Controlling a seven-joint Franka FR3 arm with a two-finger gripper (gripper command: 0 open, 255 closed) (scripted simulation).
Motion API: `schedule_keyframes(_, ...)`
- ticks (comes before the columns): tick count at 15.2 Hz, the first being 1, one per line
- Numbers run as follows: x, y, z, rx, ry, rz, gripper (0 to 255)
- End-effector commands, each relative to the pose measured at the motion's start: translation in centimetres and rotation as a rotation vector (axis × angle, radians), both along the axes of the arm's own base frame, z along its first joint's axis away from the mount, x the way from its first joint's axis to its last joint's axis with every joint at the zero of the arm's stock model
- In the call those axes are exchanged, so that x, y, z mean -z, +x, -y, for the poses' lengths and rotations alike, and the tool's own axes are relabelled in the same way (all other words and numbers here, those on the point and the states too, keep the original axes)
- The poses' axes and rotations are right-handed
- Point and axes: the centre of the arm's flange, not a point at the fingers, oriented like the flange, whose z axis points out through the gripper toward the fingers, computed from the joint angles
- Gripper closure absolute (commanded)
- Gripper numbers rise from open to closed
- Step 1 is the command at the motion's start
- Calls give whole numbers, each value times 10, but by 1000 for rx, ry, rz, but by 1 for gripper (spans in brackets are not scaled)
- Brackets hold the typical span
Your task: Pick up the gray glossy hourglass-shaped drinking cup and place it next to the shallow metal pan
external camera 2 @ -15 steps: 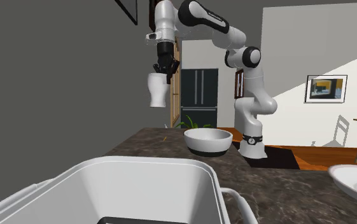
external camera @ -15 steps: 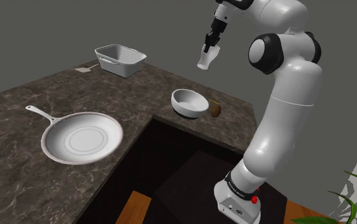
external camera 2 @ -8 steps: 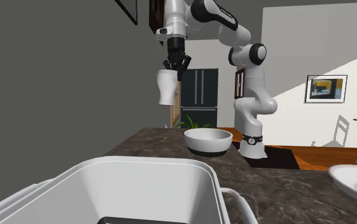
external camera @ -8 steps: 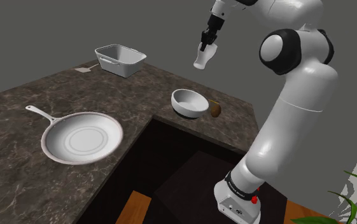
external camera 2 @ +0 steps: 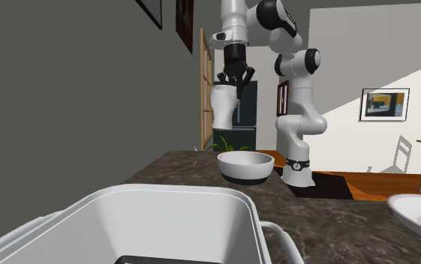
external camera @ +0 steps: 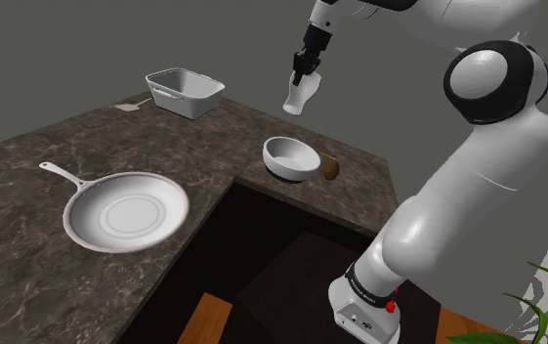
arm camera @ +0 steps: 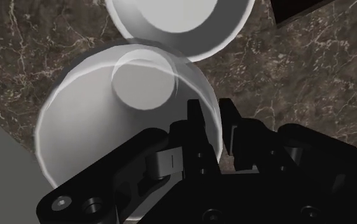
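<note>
Cup [external camera: 298, 96] held in air by gripper [external camera: 306, 75], high over counter [external camera: 27, 166].

Jaws clamped on cup's rim: wrist view shows one finger inside the wall, the other outside. Cup is pale grey w/ a narrow waist, hangs mouth-up under the gripper, approx upright in 2nd ext view. Wrist view has the bowl [external camera: 291, 158] on the counter just beyond the cup's base. Pan [external camera: 125, 210] lies well apart, toward shoulder view's left, handle pointing away from the stand. Tub [external camera: 185, 91] sits at the counter's far edge. Small brown item [external camera: 331, 170] just beside bowl.
</note>
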Motion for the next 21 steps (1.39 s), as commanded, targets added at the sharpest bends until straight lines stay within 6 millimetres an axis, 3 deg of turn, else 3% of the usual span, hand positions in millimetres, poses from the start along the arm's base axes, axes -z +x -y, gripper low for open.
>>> schedule_keyframes(1,2,-3,-27,1,-1,0,255)
schedule_keyframes(21,33,-28,-288,1,-1,0,255)
